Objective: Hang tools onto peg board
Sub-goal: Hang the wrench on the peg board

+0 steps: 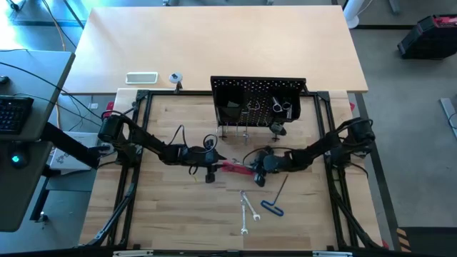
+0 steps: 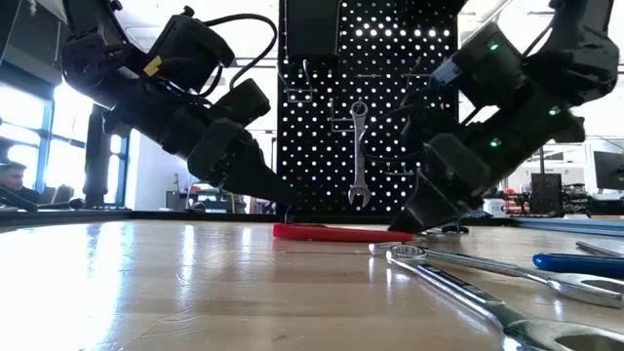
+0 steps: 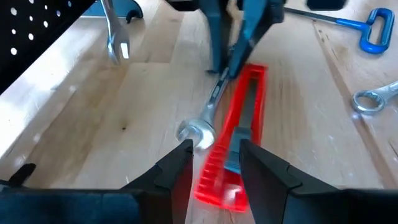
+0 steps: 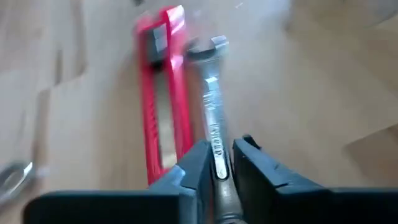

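Both arms are working low over the table (image 1: 178, 214), just in front of the peg board (image 1: 235, 91); the right gripper (image 4: 216, 163) is pinching the shaft of a silver wrench (image 4: 211, 121), fingers (image 4: 261, 165) snug on either side, and the wrench is lying flat right beside the red tool (image 4: 163, 87); the left gripper (image 3: 214, 163) is sitting at the other end of that same pair, its fingers (image 3: 177, 167) standing apart over the red tool's end, and honestly I can't tell if it's actually gripping anything or just straddling it; the wrench's open end is sitting just beside its left finger in that wrist view. The red tool (image 1: 233, 168) is lying on the wood between the two grippers; one wrench (image 2: 359, 151) is hanging on the board already, plus a few more bits up there; two more wrenches (image 1: 247, 208) and the blue-ended key (image 1: 275, 198) are lying loose nearer the front edge, well apart from the board.
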You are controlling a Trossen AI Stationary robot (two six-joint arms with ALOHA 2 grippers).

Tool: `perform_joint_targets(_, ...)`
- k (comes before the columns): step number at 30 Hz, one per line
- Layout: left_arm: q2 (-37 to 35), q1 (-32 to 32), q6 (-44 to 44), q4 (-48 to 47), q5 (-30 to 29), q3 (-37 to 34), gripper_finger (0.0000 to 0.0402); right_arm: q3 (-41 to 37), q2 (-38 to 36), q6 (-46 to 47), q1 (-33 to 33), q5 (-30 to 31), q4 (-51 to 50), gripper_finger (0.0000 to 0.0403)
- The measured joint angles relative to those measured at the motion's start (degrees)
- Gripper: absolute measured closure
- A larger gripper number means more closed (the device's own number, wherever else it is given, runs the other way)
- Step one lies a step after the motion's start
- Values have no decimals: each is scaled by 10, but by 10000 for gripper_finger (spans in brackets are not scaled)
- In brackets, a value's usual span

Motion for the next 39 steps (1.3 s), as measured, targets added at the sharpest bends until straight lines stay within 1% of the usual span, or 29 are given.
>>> perform_joint_targets(3, 0, 0, 0, 1, 11, 0, 279, 5, 0, 13, 22, 9, -12, 373)
perform_joint_targets(6, 0, 0, -2, 0, 25, 0, 279, 6, -1, 18, 40, 13, -1, 384)
perform_joint_targets(8, 0, 0, -5, 0, 40, 0, 279, 6, 0, 22, 48, 13, 5, 377)
perform_joint_targets(10, 0, 0, -7, -1, 56, 0, 279, 5, 0, 32, 53, 13, 4, 362)
perform_joint_targets(13, 0, -1, -12, -1, 71, 0, 279, 4, 2, 41, 59, 14, 0, 338)
perform_joint_targets(16, 0, -1, -16, -1, 78, 0, 279, 5, 2, 42, 65, 22, -5, 322)
perform_joint_targets(25, 0, -2, -22, 2, 88, 0, 279, 6, 1, 56, 67, 21, -22, 317)
perform_joint_targets(28, 0, -2, -22, 4, 88, 1, 279, 6, 1, 50, 75, 34, -25, 331)
perform_joint_targets(31, 0, -2, -19, 3, 96, 5, 279, 15, 1, 33, 83, 43, -36, 366)
perform_joint_targets(33, 0, -2, -11, 4, 104, 10, 279, 28, 0, 15, 88, 37, -39, 387)
perform_joint_targets(34, 0, -2, -5, 3, 108, 12, 279, 38, 0, 8, 90, 30, -49, 392)
perform_joint_targets(39, 0, -2, 18, 0, 115, 27, 279, 84, 2, -32, 92, 36, -109, 397)
